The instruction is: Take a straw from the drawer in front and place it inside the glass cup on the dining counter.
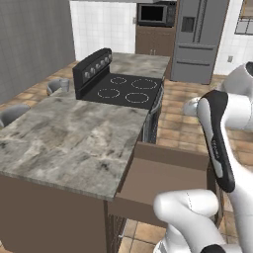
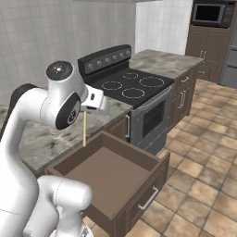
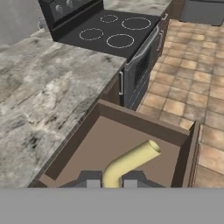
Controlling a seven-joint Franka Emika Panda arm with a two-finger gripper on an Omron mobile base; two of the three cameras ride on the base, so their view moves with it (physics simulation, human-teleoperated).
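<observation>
Kitchen setting: tiled floor, a black stovetop (image 1: 126, 90) beyond the dining counter (image 1: 69, 138), whose grey veined marble runs along my left. Below me the drawer (image 2: 111, 178) stands pulled out, its brown floor bare. My gripper (image 3: 111, 183) is closed narrowly on the straw (image 3: 129, 161); in the hand view the yellowish stick projects from between my two finger tips, over the drawer's interior. In the right base view the straw hangs upright under my hand, above the drawer's rear edge. The glass cup (image 1: 64, 85) stands at the counter's far left edge, beside the stovetop, well apart from the straw.
</observation>
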